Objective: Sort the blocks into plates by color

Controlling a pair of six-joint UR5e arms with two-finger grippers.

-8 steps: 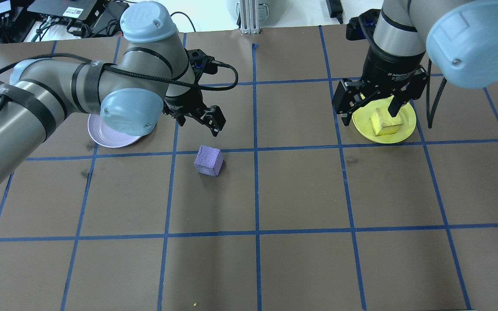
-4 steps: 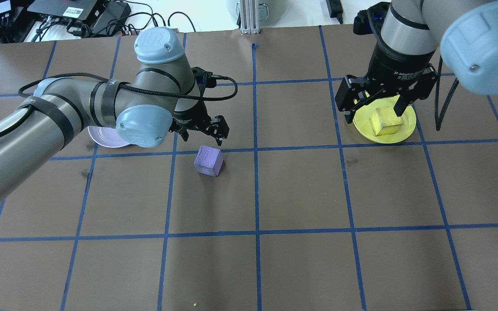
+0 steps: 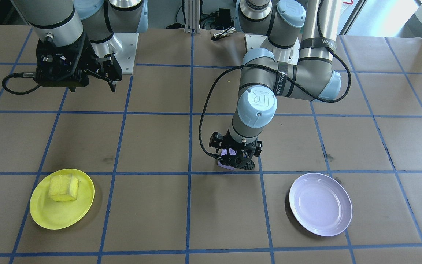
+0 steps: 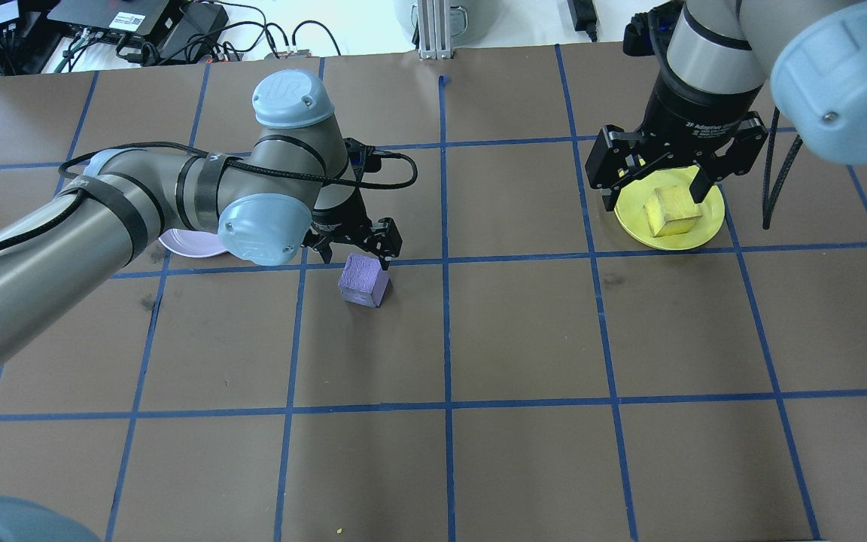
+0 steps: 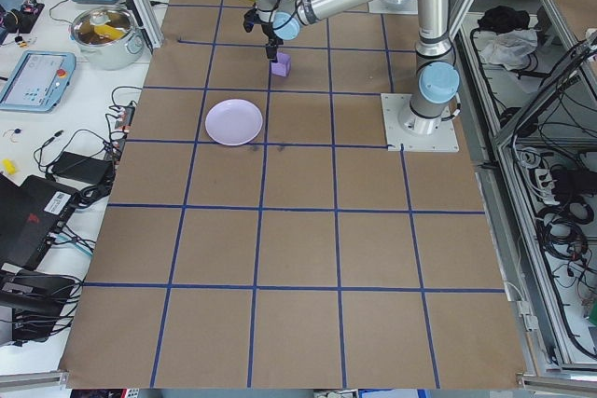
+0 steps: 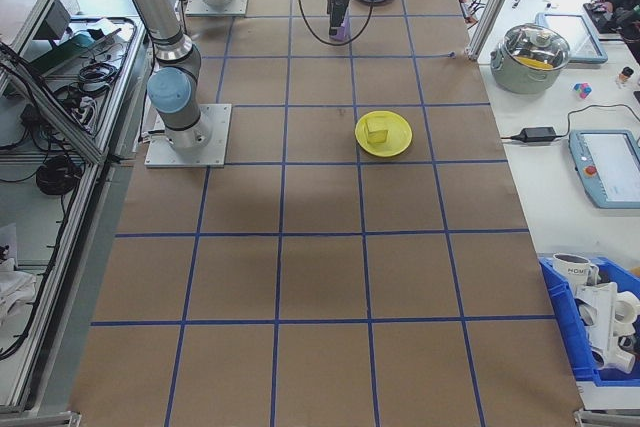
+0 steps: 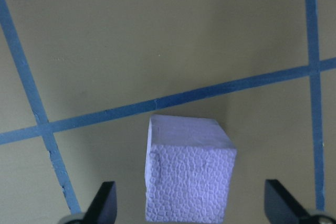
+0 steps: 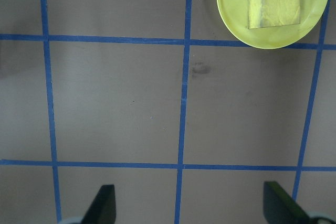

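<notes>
Yellow block (image 3: 63, 187) on yellow plate (image 3: 46, 216)

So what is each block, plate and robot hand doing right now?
yellow block: lying in the yellow plate, free.
purple block: on the table, between open jaws, not gripped.
lavender plate: empty.
left gripper: open, around the purple block.
right gripper: open, holding nothing, raised.

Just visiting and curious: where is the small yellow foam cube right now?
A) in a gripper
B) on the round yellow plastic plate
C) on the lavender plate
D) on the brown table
B: the small yellow foam cube rests on the round yellow plastic plate; no gripper touches it.
</notes>
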